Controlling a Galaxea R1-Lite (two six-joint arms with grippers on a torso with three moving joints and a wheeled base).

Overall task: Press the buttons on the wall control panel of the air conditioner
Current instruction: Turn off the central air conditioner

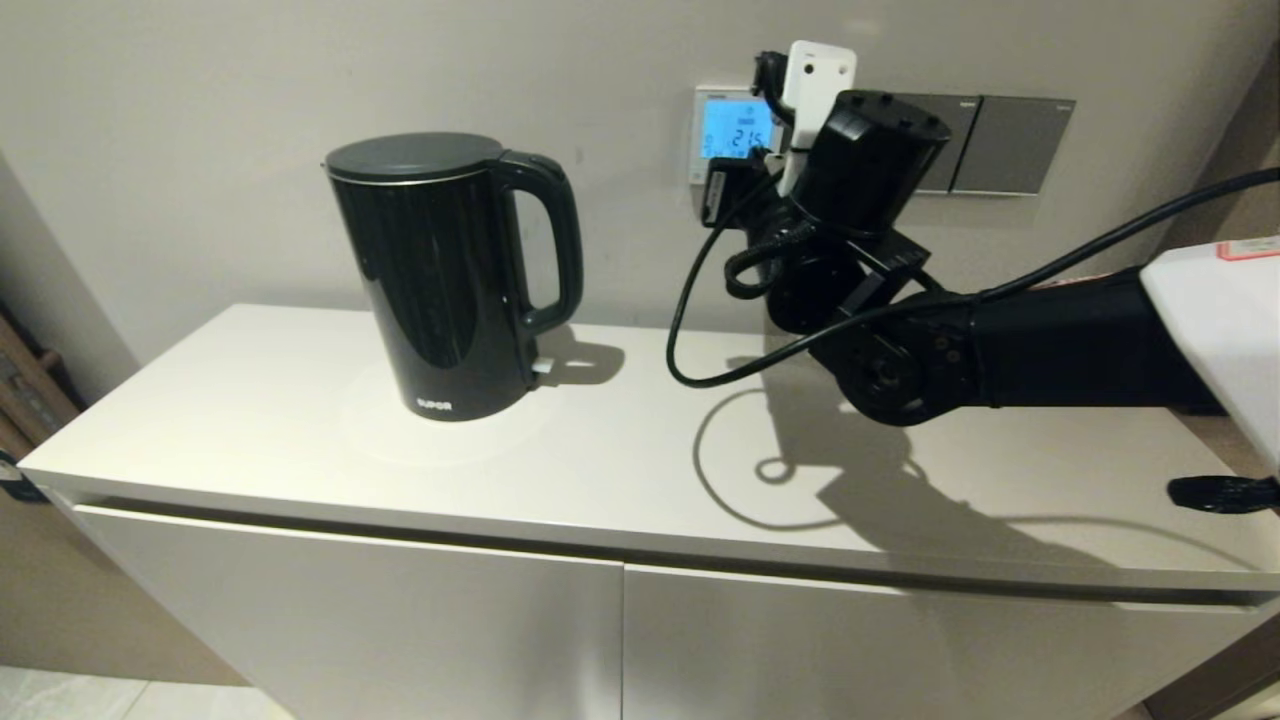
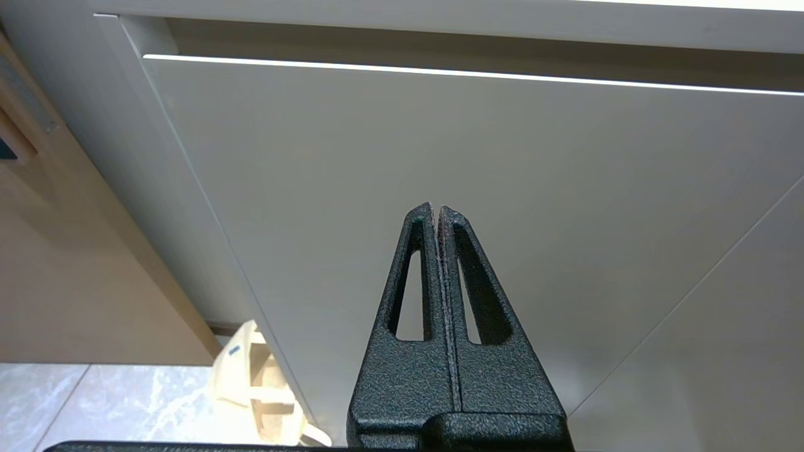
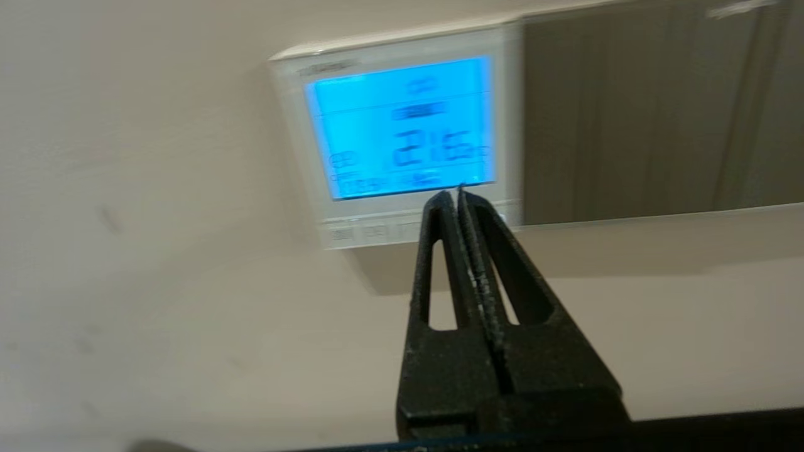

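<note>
The air conditioner's wall control panel [image 1: 703, 150] is a small white square on the wall, its screen [image 1: 735, 128] lit blue. In the right wrist view the panel [image 3: 510, 125] fills the upper middle. The buttons [image 3: 370, 233] run along its lower edge; the ones toward the switch plate are hidden behind my fingers. My right gripper [image 3: 453, 192] is shut and empty, its tips over the strip between screen and button row; I cannot tell if they touch. In the head view it [image 1: 722, 188] sits at the panel's lower edge. My left gripper [image 2: 436, 209] is shut, parked low before the cabinet door.
A black kettle [image 1: 450, 280] stands on the white cabinet top [image 1: 600, 460], left of the panel. Dark grey switch plates [image 1: 1010, 145] adjoin the panel's right side and show in the right wrist view [image 3: 659, 113]. A black cable [image 1: 690, 330] loops under my right wrist.
</note>
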